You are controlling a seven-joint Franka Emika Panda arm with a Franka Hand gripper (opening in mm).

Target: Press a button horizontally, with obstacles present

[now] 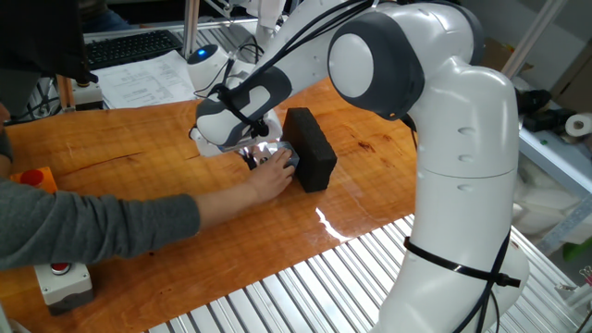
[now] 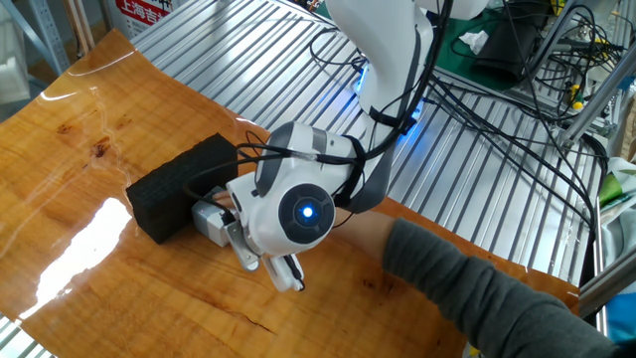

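The small light-grey button box (image 2: 208,222) sits against the broad side of the black block (image 2: 179,189). A person's hand (image 1: 271,177) rests on the box, so in one fixed view only a bright patch of the box (image 1: 277,151) shows. My gripper (image 2: 286,274) is low over the table right beside the box, on the side away from the block, and it also shows in one fixed view (image 1: 251,157). Its round white wrist with a blue light hides the fingertips and the button face. No view shows a gap or contact between the fingers.
The person's grey-sleeved arm (image 1: 92,222) reaches across the wooden table (image 1: 139,157) from the left. A grey box with a red button (image 1: 63,280) and an orange box (image 1: 33,178) stand at the left edge. Ribbed metal surface (image 2: 298,60) borders the table.
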